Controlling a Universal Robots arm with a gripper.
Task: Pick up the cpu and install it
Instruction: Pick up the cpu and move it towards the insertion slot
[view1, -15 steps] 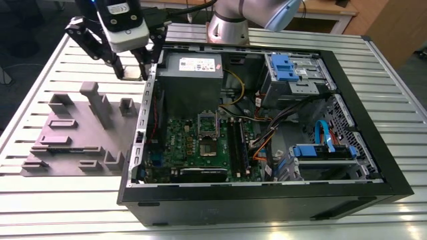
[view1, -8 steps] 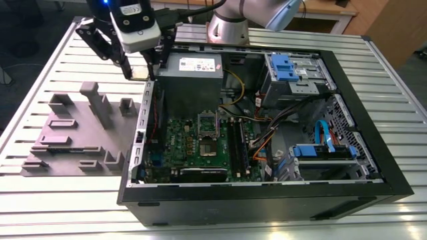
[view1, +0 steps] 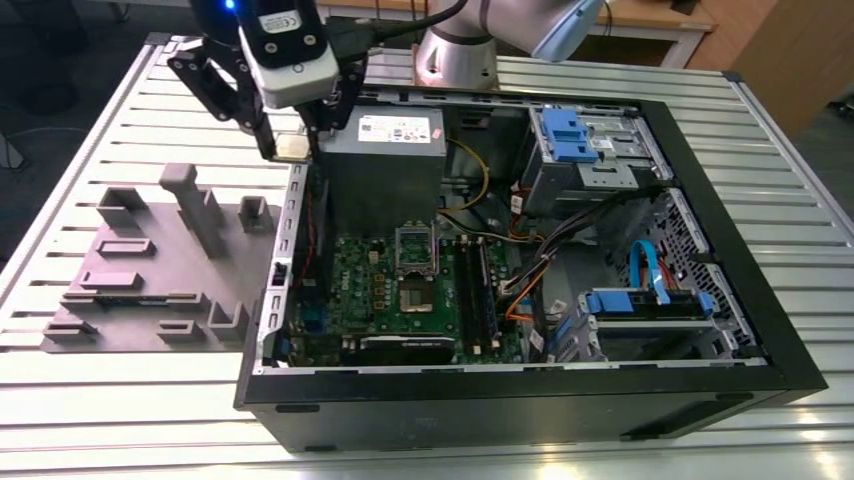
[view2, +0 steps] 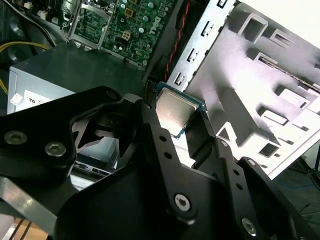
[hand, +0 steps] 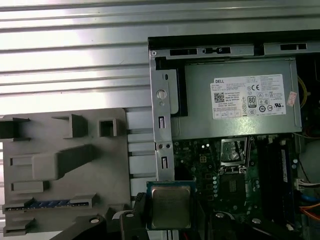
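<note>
The cpu (hand: 170, 205), a small flat square chip with a silvery top, sits clamped between my black fingers (view2: 150, 122) in both wrist views; its lid (view2: 172, 112) faces the camera. In the exterior view my gripper (view1: 290, 148) hangs shut on the cpu (view1: 291, 149) above the case's wall on that view's left, between the grey tray (view1: 147, 270) and the power supply (view1: 380, 150). The metal-framed socket (view1: 416, 272) lies open on the green motherboard (view1: 387, 290), lower inside the case and apart from the chip.
The open black computer case (view1: 534, 380) lies on a slatted metal table (view1: 107, 400). Cables, blue drive brackets (view1: 567, 135) and a drive cage fill the case's side on the exterior view's right. The grey tray's upright blocks (view1: 194, 205) stand close beside the gripper.
</note>
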